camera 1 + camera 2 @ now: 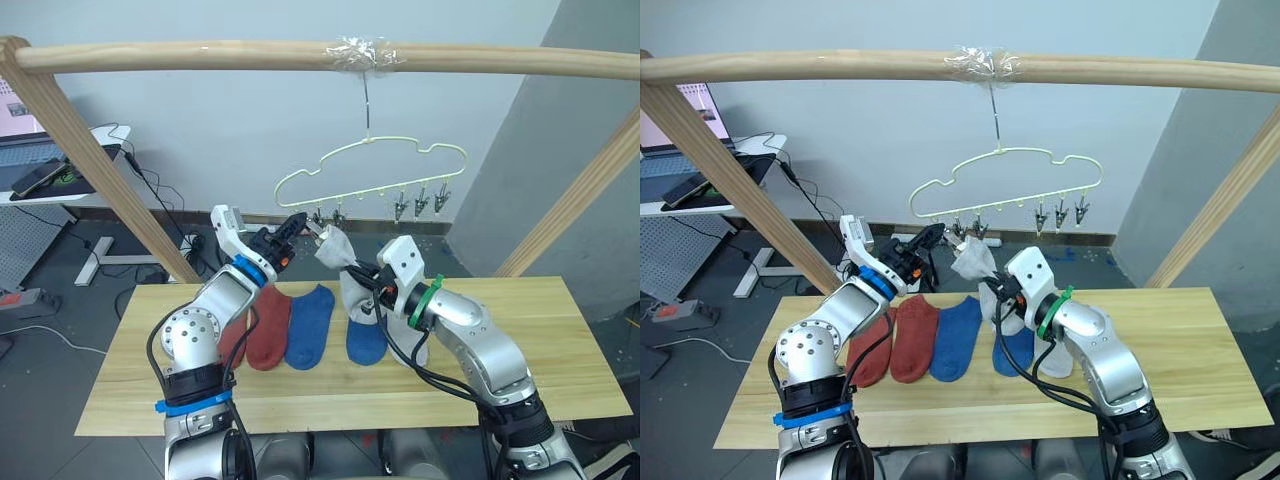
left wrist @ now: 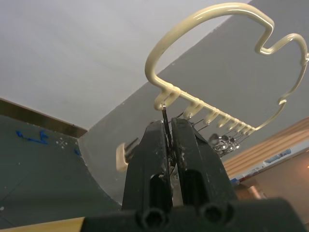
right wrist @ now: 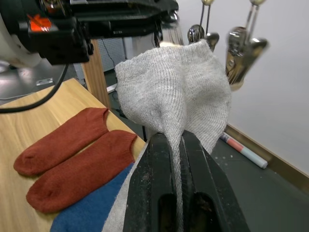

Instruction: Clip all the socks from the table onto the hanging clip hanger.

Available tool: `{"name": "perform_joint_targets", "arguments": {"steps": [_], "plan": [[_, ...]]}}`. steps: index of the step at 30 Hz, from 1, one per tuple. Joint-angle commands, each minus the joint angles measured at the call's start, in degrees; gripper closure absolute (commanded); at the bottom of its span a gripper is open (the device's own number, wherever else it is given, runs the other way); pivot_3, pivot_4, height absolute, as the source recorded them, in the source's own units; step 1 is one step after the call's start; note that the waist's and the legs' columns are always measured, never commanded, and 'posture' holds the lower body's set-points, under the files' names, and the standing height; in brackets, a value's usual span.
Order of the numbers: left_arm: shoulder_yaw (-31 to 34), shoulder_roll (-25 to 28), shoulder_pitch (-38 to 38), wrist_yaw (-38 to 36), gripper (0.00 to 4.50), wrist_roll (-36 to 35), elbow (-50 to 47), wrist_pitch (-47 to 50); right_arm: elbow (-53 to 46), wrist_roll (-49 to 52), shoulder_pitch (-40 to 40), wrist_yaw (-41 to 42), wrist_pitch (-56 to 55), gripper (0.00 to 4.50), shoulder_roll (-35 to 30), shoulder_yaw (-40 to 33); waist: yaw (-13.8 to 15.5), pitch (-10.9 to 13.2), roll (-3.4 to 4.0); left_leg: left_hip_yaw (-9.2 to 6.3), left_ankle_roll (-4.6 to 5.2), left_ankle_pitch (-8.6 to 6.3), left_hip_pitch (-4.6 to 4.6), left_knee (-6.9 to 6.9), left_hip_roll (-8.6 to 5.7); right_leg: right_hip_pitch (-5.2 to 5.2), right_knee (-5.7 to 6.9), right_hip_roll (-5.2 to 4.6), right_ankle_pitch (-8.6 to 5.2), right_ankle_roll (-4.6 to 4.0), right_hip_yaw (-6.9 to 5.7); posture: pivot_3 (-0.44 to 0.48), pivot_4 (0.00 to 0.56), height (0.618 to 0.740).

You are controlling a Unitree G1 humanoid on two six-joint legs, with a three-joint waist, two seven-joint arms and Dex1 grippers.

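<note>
Right-end clips [image 1: 421, 201] hang unobstructed (right gripper beneath).

A lab: taped wooden pole frame [image 1: 300, 55], cluttered desk [image 1: 60, 165], floor cables [image 1: 60, 340].

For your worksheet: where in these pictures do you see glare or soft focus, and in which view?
Left eye view: glare on the clear tape wrapping the wooden pole. Left wrist view: a bright highlight along the clip hanger. Right wrist view: the metal clips look soft, while the grey sock is crisp.
</note>
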Motion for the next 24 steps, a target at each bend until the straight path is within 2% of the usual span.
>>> {"name": "perform_joint_targets", "arguments": {"steps": [1,16,20,24], "plan": [[-0.43,-0.40,-0.10,0.11,4.50,-1.57,-2.93,-0.83,-0.52,1.21,-0.86,0.57,-0.33,4.47,0.56,0.54,0.02,0.00,0.00,0.01,0.00,0.00,0.00,0.00,0.00,0.00,0.00,0.00,0.00,0.00,0.00,-0.047,0.145,0.740],[-2.72,1.58,0.55,-1.77,4.50,0.34,-3.06,-1.83,-0.03,1.09,-3.98,-0.32,-0.22,4.47,2.61,0.04,0.27,0.00,0.00,0.00,0.00,-0.01,-0.04,-0.01,0.01,-0.04,-0.03,0.01,0.01,-0.01,0.00,-0.051,0.142,0.740],[-3.91,1.98,0.76,-3.03,4.50,2.70,-3.72,-3.97,0.12,1.12,-4.21,-0.46,-0.17,4.47,2.72,0.13,0.27,0.00,0.00,0.00,0.00,-0.01,-0.05,-0.01,0.01,-0.05,-0.02,0.01,0.01,-0.01,0.00,-0.051,0.143,0.740],[-3.96,1.89,1.22,-4.18,3.41,1.84,-4.07,-4.55,0.39,1.10,-4.18,-0.61,-0.29,4.50,3.03,0.37,0.28,0.00,0.01,0.00,-0.01,-0.01,-0.05,-0.02,0.01,-0.06,-0.03,0.01,0.01,-0.01,0.01,-0.051,0.137,0.740]]}}
